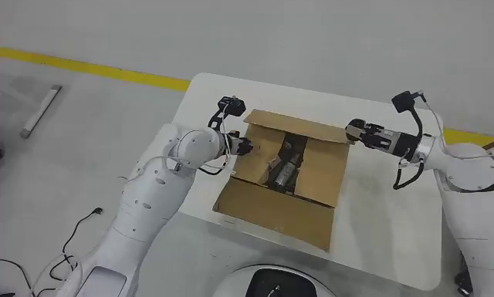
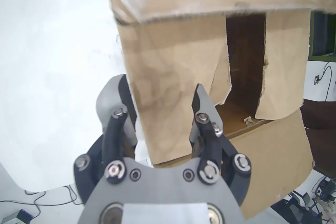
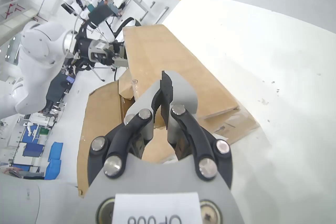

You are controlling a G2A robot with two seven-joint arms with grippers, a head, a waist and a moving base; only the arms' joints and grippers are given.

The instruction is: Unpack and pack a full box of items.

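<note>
Cardboard box (image 1: pixel 320 170) sits mid-table (image 1: pixel 386 235), flaps open, dark items (image 1: pixel 285 173) showing inside. Bare tabletop is widest at its 3–5 o'clock. Left gripper (image 1: pixel 243 146), at the box's 9 o'clock, is spread astride a flap; right gripper (image 1: pixel 353 129), at 2 o'clock, has its fingers pressed together.

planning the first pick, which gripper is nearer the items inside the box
Left. The left gripper is at the left flap, close to the items; the right gripper is at the right flap's outer corner, farther off.

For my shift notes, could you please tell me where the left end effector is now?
In the top view, the left end effector straddles the left flap of the cardboard box, one finger on either side.
</note>
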